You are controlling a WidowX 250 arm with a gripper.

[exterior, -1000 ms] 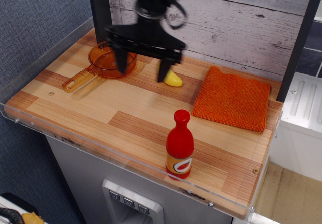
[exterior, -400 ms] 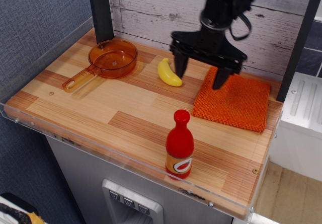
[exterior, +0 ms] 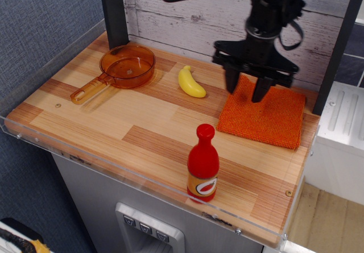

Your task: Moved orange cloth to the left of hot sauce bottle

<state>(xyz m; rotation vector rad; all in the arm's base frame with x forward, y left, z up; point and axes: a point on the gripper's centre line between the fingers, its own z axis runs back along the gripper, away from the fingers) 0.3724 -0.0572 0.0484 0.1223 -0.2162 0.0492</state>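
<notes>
A see-through orange pan [exterior: 126, 65] sits near the back left corner of the wooden table [exterior: 114, 116]. A yellow banana [exterior: 190, 82] lies by the back edge. The small red hot sauce bottle [exterior: 203, 164] stands near the front edge. The black gripper [exterior: 247, 92], jaws apart, hangs over the square orange cloth [exterior: 263, 115] in the back right corner.
</notes>
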